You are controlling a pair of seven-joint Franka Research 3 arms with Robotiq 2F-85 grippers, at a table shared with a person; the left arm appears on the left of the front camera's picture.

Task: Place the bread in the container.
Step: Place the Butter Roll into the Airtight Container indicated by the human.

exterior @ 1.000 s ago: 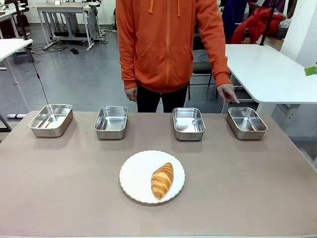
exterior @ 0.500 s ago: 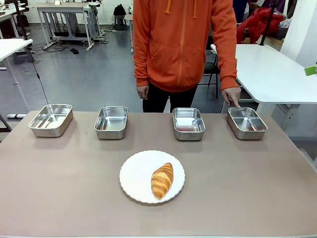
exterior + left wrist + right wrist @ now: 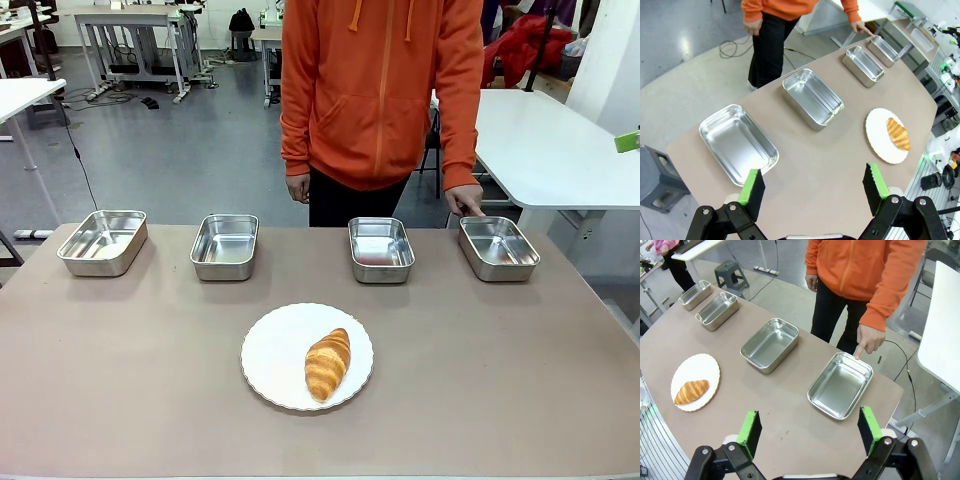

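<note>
The bread (image 3: 328, 363), a golden-brown croissant, lies on a round white plate (image 3: 280, 345) in the middle of the table; it also shows in the wrist views (image 3: 898, 134) (image 3: 691, 391). Several steel pans stand in a row along the far edge. The person's finger (image 3: 466, 210) points at the rim of the rightmost container (image 3: 498, 247), seen close in the right wrist view (image 3: 841, 385). My left gripper (image 3: 812, 187) hangs open above the table's left end, near the leftmost pan (image 3: 737, 142). My right gripper (image 3: 810, 432) is open above the right end.
The other pans stand at far left (image 3: 103, 241), left of centre (image 3: 225, 246) and right of centre (image 3: 381, 249). A person in an orange hoodie (image 3: 385, 80) stands at the far edge. White tables flank the scene. A grey stool (image 3: 655, 175) sits beside the table.
The person has stepped to the right along the far edge, their hand staying at the rightmost pan. The bread and pans have not moved.
</note>
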